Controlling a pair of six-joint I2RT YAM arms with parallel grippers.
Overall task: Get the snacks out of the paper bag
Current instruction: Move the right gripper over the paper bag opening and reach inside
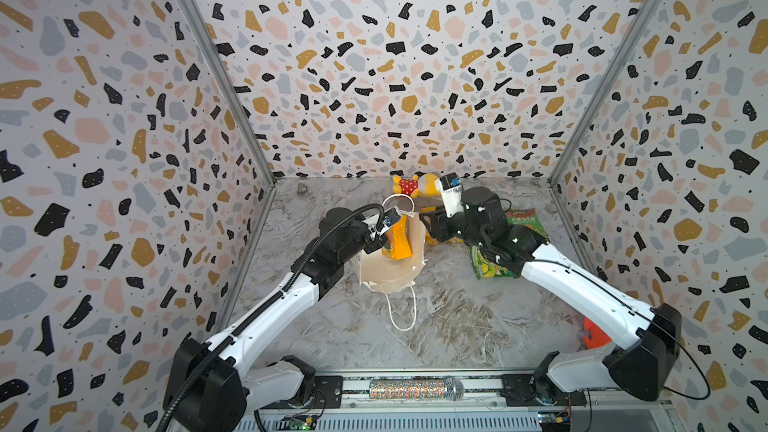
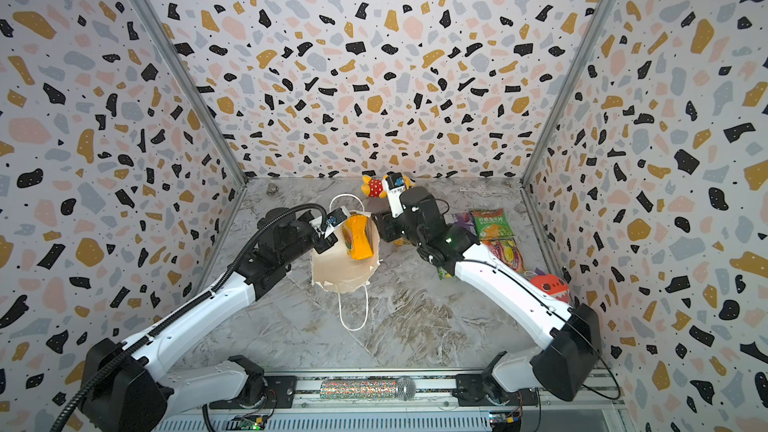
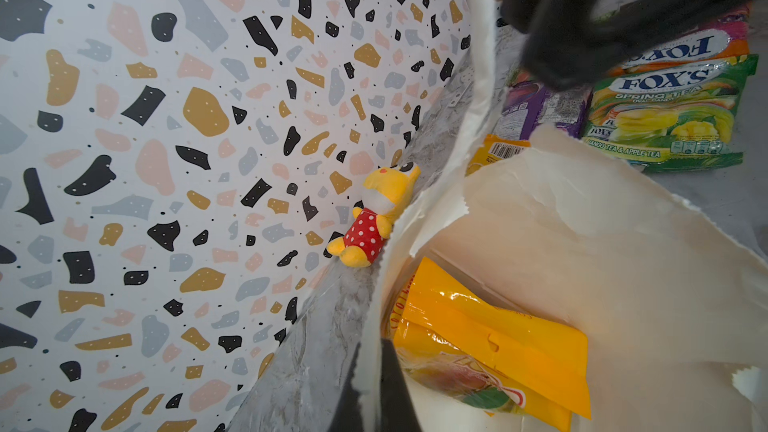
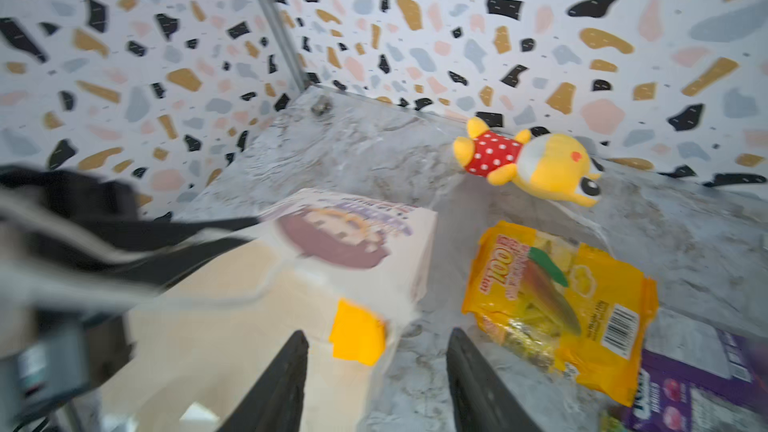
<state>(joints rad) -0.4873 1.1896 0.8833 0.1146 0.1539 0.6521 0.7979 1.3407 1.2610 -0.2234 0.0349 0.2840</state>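
Observation:
The white paper bag (image 1: pixel 388 272) stands mid-table with its mouth open upward; its cartoon girl print shows in the right wrist view (image 4: pixel 353 238). An orange-yellow packet (image 1: pixel 397 238) stands inside it (image 3: pixel 498 334). My left gripper (image 3: pixel 376 401) is shut on the bag's left rim. My right gripper (image 4: pixel 376 351) is open, its jaws empty, above and just right of the bag's right rim. On the table to the right lie a second orange-yellow packet (image 4: pixel 557 305), a purple one (image 3: pixel 536 110), a green one (image 2: pixel 492 224) and two FOX'S packets, green-yellow (image 3: pixel 665 118) and red-pink (image 3: pixel 685 47).
A yellow plush toy in a red dotted dress (image 1: pixel 411 185) lies by the back wall behind the bag. An orange-red toy (image 2: pixel 548 286) sits at the right wall beside my right arm. A glittery microphone (image 1: pixel 415 388) rests on the front rail. Patterned walls close three sides.

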